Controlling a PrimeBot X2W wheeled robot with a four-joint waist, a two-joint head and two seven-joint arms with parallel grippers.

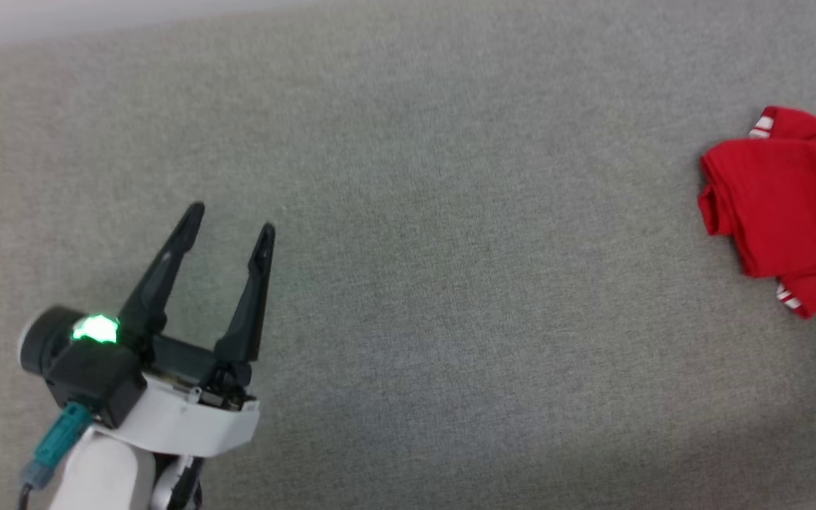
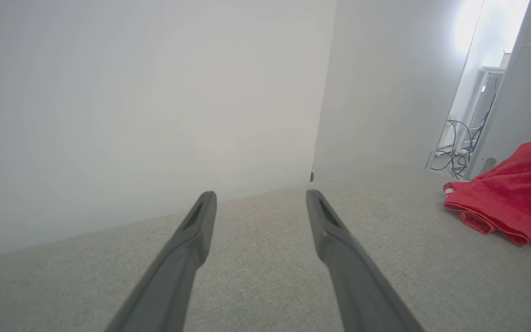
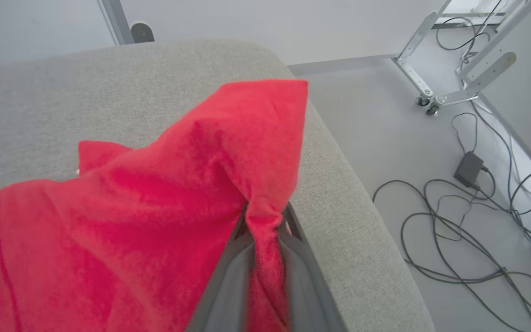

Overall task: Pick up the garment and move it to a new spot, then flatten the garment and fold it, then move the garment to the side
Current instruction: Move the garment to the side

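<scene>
The garment (image 1: 790, 205) is a bunched red shirt with red-and-white striped trim, at the right edge of the grey surface (image 1: 450, 248). In the left wrist view the garment (image 2: 510, 193) lies far to the right. My right gripper (image 3: 263, 221) is shut on a fold of the garment (image 3: 155, 207), red fabric pinched between its two fingers and draped in front of them, close to the surface's rounded edge. My left gripper (image 1: 232, 218) hovers open at the lower left, far from the garment, and in the left wrist view the left gripper (image 2: 261, 203) has nothing between its fingers.
Beyond the surface's right edge the floor carries loose black cables (image 3: 473, 216), a small power brick (image 3: 468, 168) and a metal frame on casters (image 3: 436, 69). A pale wall (image 2: 155, 101) rises behind the surface.
</scene>
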